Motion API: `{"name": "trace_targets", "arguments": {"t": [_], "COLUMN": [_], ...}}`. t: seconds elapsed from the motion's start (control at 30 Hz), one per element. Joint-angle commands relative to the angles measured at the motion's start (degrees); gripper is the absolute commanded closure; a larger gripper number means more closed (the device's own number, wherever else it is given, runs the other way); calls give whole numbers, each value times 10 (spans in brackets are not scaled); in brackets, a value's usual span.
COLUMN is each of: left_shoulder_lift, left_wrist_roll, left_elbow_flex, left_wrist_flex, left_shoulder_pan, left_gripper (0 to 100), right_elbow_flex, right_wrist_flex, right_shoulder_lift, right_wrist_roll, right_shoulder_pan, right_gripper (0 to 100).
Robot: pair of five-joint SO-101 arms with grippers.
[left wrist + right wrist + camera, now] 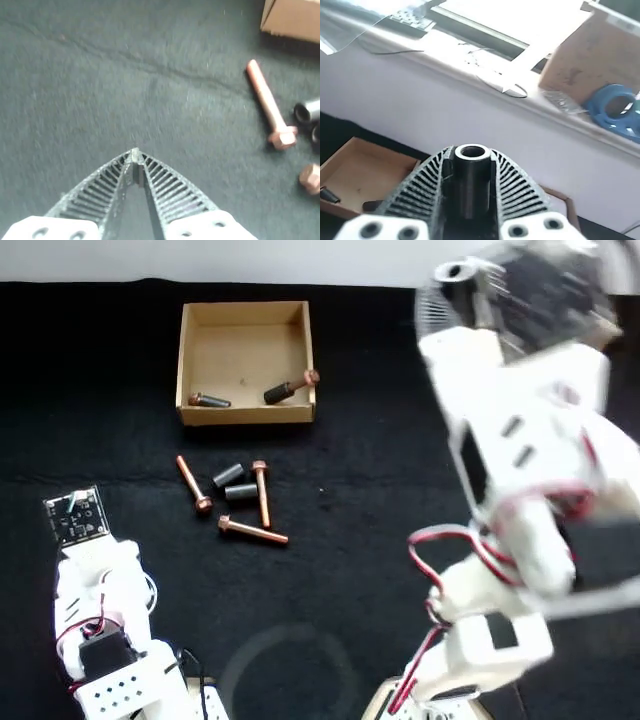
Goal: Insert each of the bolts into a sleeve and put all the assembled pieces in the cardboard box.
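Right end effector (471,156) grips a sleeve (470,192); left end effector (135,151) closed, empty

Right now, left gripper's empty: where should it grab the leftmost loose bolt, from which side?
Probably mid-shank on the leftmost bolt, from straight above, closing across the shaft. It lies flat on the mat, shank bare, while its flanged head sits close to a sleeve. The left gripper is shut, so open it first.
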Motion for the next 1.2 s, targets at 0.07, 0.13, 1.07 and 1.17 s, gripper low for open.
{"name": "trace_targets", "arguments": {"t": [0.07,0.13,1.07,1.17], "left_shoulder_lift": [-17,-17,97,226], "left_wrist_roll": [-4,-3,-9,31], "left_elbow_flex": [7,-6,-358,-453], "left_wrist_flex": [84,104,176,180], "left_shoulder_pan": [36,36,187,188], "left_gripper": [991,991,905,904], "right_elbow_flex": [128,212,1441,1516], "right_wrist_flex": [7,7,-358,-409], "right_shoulder_lift": [-153,-208,-907,-945], "right_wrist_roll": [-102,-170,-201,-191], "right_shoulder_pan": [81,99,114,114], "right_gripper": [991,991,991,991]}}
